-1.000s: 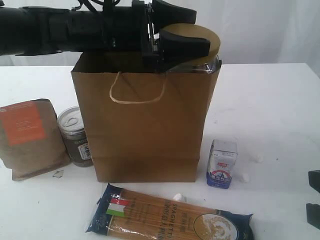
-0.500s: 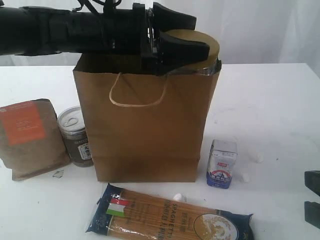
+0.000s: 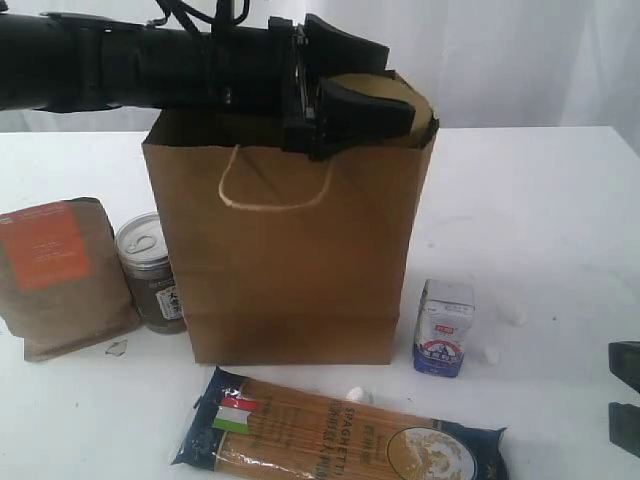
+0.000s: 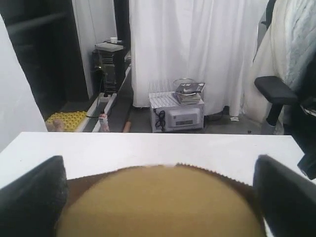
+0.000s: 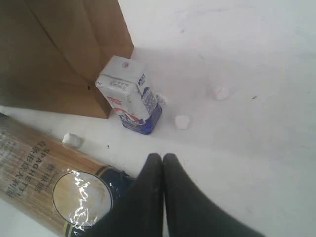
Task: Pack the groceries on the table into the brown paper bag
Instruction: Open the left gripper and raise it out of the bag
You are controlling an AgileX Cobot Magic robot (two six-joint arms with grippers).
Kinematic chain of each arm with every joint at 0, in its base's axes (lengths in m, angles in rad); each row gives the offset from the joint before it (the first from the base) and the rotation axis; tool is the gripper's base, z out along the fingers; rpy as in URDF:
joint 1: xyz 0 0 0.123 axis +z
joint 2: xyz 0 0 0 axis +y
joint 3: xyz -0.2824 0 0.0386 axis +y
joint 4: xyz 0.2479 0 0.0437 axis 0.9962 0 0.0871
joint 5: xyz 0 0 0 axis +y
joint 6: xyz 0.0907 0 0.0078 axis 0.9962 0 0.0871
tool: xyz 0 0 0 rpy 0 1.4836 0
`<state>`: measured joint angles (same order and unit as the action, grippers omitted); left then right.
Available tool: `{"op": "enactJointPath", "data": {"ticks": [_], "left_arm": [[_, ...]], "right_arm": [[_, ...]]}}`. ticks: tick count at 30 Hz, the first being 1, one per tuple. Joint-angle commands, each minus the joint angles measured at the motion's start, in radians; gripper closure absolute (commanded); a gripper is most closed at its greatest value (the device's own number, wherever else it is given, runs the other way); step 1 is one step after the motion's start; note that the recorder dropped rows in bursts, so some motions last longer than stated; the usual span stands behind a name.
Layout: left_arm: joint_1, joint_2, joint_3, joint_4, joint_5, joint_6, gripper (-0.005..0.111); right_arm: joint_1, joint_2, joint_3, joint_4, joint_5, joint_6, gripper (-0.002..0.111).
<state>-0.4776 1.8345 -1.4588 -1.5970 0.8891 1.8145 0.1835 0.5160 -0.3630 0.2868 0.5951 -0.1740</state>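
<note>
Kraft-brown and upright, one paper bag (image 3: 290, 260) stands at the middle of the white counter (image 3: 540, 200), a single pale cord handle (image 3: 275, 195) looping down its near face. The black left arm reaches in from the left across the bag's open mouth, and its left hand (image 3: 350, 95) is wide open around the lid of one tan-lidded jar (image 3: 390, 92), one finger at each flank. The jar is in the mouth at the bag's right end, only its lid clear of the rim.

Four more groceries sit outside the bag. One brown pouch with an orange label (image 3: 60, 275) stands at far left. One dark can (image 3: 150, 270) with a pull-tab top is wedged between the pouch and the bag's left wall. One small white-blue carton (image 3: 444, 325) stands just beside the bag's lower right corner. One long spaghetti packet (image 3: 340, 435) lies flat across the front of the bag.

At least three white crumbs (image 5: 181, 122) are scattered around the carton and the packet. A small clear scrap (image 3: 117, 347) lies in front of the pouch.

The right hand (image 5: 163, 158) is clenched on nothing, fingers pressed together, low at the counter's right edge, near the packet's end and the carton. White curtains hang behind.
</note>
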Motion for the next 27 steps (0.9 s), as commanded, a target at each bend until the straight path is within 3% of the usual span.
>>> {"op": "enactJointPath", "data": {"ticks": [1,19,27], "left_arm": [[-0.008,-0.013,-0.007,-0.017,0.016,-0.005,0.001],[-0.008,-0.013,-0.007,-0.017,0.029,-0.005,0.001],[0.053,-0.094,-0.009,-0.017,0.048,0.021,0.002]], "right_arm": [[-0.004,0.002,0.003,0.001,-0.006,-0.002,0.108],[-0.004,0.002,0.003,0.004,-0.006,-0.002,0.108],[-0.004,0.002,0.003,0.014,-0.004,-0.004,0.108]]}}
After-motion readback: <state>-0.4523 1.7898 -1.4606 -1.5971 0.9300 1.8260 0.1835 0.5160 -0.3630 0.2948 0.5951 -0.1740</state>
